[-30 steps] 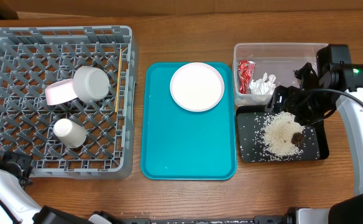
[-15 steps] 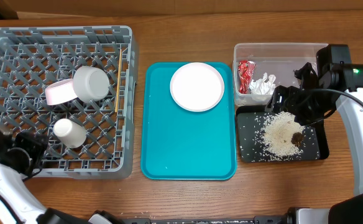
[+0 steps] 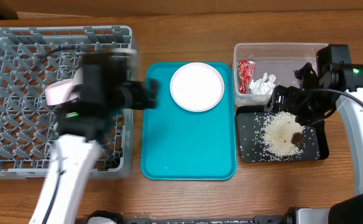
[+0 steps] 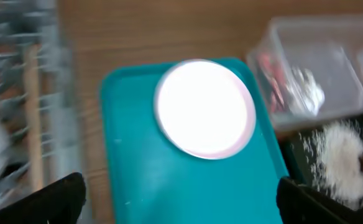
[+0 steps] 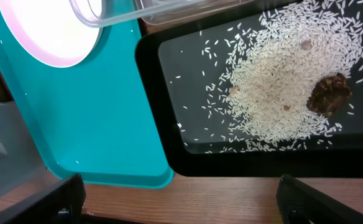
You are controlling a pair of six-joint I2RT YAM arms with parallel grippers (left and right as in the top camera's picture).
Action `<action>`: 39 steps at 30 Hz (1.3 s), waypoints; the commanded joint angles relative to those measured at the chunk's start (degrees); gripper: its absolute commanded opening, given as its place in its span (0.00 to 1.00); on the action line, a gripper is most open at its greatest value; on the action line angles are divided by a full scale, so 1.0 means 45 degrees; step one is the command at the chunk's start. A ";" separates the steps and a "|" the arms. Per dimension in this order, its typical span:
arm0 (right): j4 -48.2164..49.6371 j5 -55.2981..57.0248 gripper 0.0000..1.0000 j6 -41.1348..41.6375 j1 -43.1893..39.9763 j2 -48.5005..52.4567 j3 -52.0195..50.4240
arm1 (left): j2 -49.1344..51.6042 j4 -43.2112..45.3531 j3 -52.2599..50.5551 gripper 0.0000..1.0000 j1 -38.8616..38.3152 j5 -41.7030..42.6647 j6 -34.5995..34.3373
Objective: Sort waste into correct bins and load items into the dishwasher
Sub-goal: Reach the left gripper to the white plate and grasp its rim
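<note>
The white plate [image 3: 197, 86] [image 4: 204, 109] lies at the far end of a teal tray [image 3: 188, 143]. My left gripper [image 3: 150, 94] [image 4: 181, 205] hangs open and empty over that tray's left edge, blurred by motion. Its arm covers much of the grey dishwasher rack [image 3: 20, 99], where a pink bowl [image 3: 57, 93] still shows. The clear bin [image 3: 281, 53] holds the red-and-white wrapper [image 3: 245, 74] and the tissue [image 3: 263, 84]. Rice [image 3: 280, 134] [image 5: 287, 81] and a brown lump [image 3: 298, 137] [image 5: 329, 93] lie in the black tray [image 3: 250, 146]. My right gripper [image 3: 291, 102] [image 5: 181, 205] is open above it, holding nothing.
A blurred wooden chopstick [image 4: 32, 118] lies along the rack's wall in the left wrist view. Bare wooden table [image 5: 231, 193] runs along the near side of the trays. The clear bin's rim [image 5: 144, 12] overlaps the far edge of the right wrist view.
My left arm has swung from the near left corner up and right across the rack to the teal tray, and its jaws have opened. The right arm has stayed put.
</note>
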 commanded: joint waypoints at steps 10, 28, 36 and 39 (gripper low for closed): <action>0.0015 0.0049 1.00 -0.0005 0.0010 -0.0355 0.0311 | 0.6460 0.0000 0.3016 1.00 -0.3779 -0.1749 0.2652; 0.0019 0.0049 1.00 -0.0005 0.0010 -0.0355 0.0311 | 1.0962 -0.1477 0.4167 0.07 -0.5270 -0.1987 0.3113; 0.0010 0.0049 1.00 -0.0005 0.0010 -0.0355 0.0311 | 1.0268 -0.3084 0.5362 0.04 -0.5134 -0.1991 0.2482; -0.0049 0.0049 1.00 -0.0010 0.0010 -0.0355 0.0311 | 0.9267 -0.3852 0.6513 0.04 -0.4765 -0.2001 0.1812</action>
